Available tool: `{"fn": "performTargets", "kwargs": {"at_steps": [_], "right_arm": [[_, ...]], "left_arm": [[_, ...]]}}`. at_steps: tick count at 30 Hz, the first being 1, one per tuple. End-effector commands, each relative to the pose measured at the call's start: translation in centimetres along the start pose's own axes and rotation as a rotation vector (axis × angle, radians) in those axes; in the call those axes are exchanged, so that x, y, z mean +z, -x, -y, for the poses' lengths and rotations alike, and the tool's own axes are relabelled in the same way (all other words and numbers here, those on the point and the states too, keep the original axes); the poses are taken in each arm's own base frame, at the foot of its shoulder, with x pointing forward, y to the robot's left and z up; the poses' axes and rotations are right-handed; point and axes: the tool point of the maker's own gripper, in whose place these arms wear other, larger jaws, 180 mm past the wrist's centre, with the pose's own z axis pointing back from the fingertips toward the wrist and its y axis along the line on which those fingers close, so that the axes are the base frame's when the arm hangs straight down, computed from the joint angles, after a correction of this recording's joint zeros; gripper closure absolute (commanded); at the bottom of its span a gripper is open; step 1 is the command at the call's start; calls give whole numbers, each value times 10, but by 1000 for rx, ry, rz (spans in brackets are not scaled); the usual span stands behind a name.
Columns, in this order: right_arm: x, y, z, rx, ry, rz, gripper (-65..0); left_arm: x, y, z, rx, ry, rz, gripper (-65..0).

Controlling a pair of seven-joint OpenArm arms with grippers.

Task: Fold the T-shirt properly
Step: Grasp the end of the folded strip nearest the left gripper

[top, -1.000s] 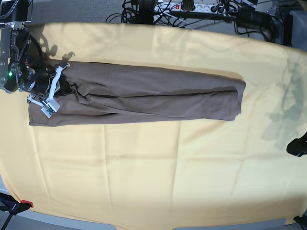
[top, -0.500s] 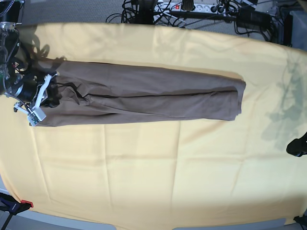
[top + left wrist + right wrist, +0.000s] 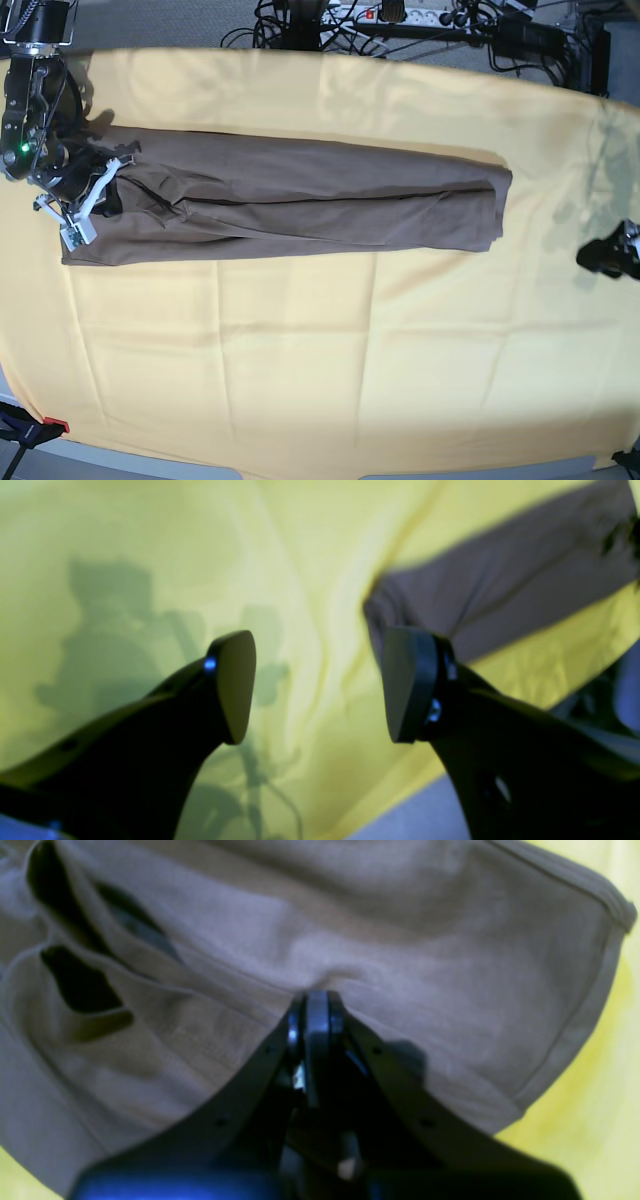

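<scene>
Across the upper part of the yellow cloth [image 3: 300, 350], the grey-brown T-shirt [image 3: 330, 185] is lying as a long, narrow strip, its layers meeting along a lengthwise line and wrinkling into small dark gaps toward the base view's left end. Over that wrinkled end, the right tool [image 3: 100, 198] is hovering with its fingers pressed together; whether it is touching the fabric, I cannot tell. Beyond the strip's other end, the left tool [image 3: 320, 687] is hanging over the yellow cloth, its fingers standing wide apart with nothing between them. Black cables [image 3: 390, 30] are running behind the cloth's far edge.
</scene>
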Motion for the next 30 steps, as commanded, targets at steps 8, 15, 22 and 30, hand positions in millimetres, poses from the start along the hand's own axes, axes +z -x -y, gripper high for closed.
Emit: {"fn": "performTargets", "kwargs": {"at_steps": [8, 15, 22, 30], "right_arm": [[5, -6, 10, 19, 26, 3, 0], [5, -8, 7, 40, 9, 13, 0], [5, -11, 5, 28, -6, 28, 0], [5, -13, 5, 28, -7, 33, 0]], "left_arm": [[-28, 42, 5, 144, 43, 44, -416], [-59, 71, 24, 258, 126, 111, -423], [-91, 74, 51, 305, 216, 144, -423], [-120, 80, 77, 342, 287, 150, -422]]}}
